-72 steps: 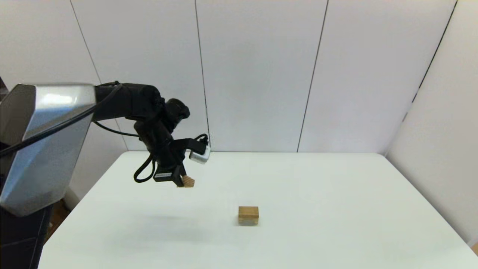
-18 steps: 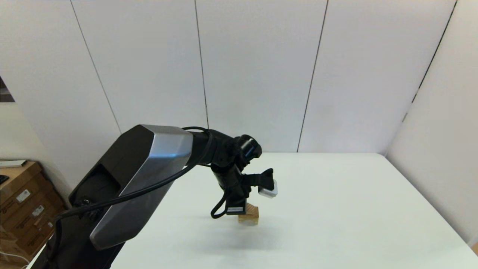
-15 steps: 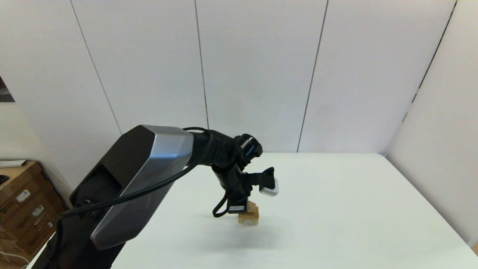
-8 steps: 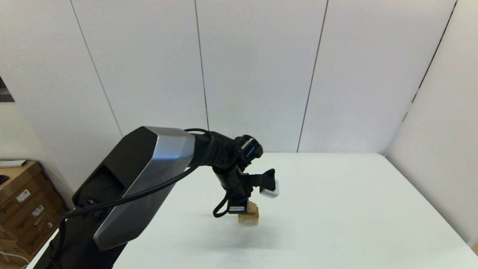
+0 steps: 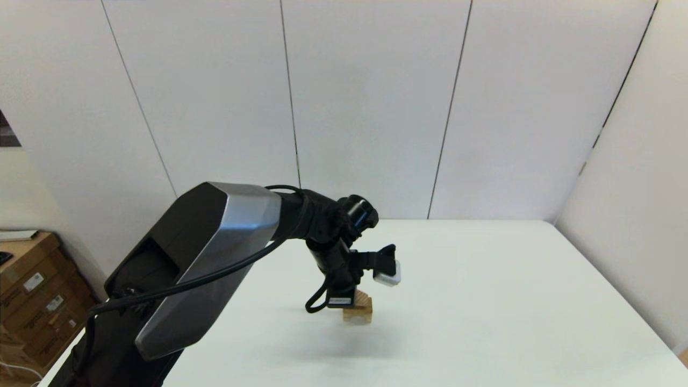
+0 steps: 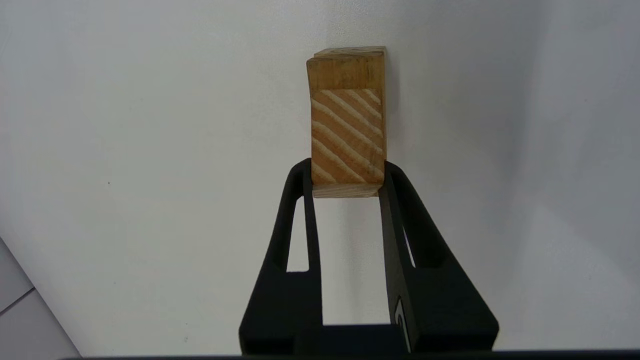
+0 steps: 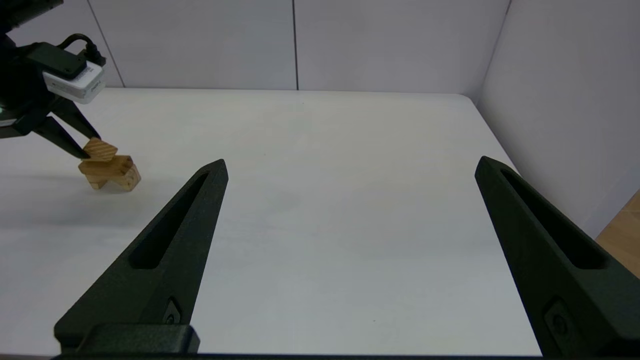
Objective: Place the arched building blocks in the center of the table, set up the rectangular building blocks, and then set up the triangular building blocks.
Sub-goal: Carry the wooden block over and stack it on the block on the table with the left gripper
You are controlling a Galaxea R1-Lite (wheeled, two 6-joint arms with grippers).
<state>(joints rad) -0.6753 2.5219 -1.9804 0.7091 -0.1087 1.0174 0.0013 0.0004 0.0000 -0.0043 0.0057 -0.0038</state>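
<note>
Near the middle of the tabletop point(image 5: 484, 301), the left gripper point(image 6: 347, 180) has its fingers clamped on one end of the triangular block point(image 6: 347, 135), whose long axis runs straight away from them over the rectangular block point(image 6: 346, 70) directly beneath. The right gripper point(image 7: 350, 240) idles wide open, well apart towards the right edge.

L end effector point(image 5: 349, 302) hides triangular block's point(image 5: 364, 298) left half; arch hollow visible.

Plain white wall panels point(image 5: 365, 107) split by thin dark vertical seams stand behind the large white rounded-corner tabletop point(image 5: 484, 301). Brown cardboard boxes point(image 5: 32, 301) sit low at the left. Lighting is soft and even.
</note>
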